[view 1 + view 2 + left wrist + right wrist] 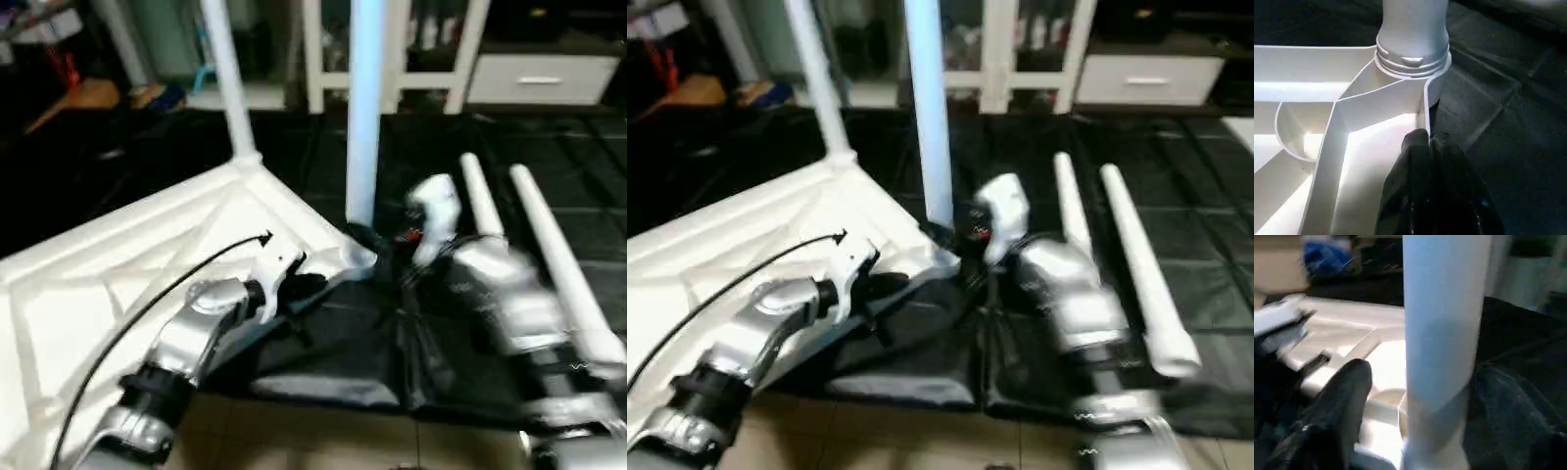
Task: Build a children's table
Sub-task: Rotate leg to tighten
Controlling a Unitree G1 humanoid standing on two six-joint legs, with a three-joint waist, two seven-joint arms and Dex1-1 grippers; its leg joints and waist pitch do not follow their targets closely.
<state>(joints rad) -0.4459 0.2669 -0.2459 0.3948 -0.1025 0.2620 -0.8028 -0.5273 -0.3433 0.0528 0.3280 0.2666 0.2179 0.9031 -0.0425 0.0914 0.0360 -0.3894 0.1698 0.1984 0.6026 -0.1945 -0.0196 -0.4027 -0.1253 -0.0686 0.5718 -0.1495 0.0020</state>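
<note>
The leg (pixel 364 117) stands straight up beside the right gripper (pixel 387 245), fingers apart; left gripper (pixel 1430 147) pinches the tabletop (pixel 1352 112) rim.

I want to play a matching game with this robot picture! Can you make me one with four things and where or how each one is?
Things:
1. tabletop
2. near-corner leg
3. two spare legs
4. left gripper

Places or states:
A. lying side by side on the black mat
B. shut on the tabletop's edge wall
C. lying underside up, ribs showing
D. standing upright in a corner socket

Pairs: 1-C, 2-D, 3-A, 4-B
</note>
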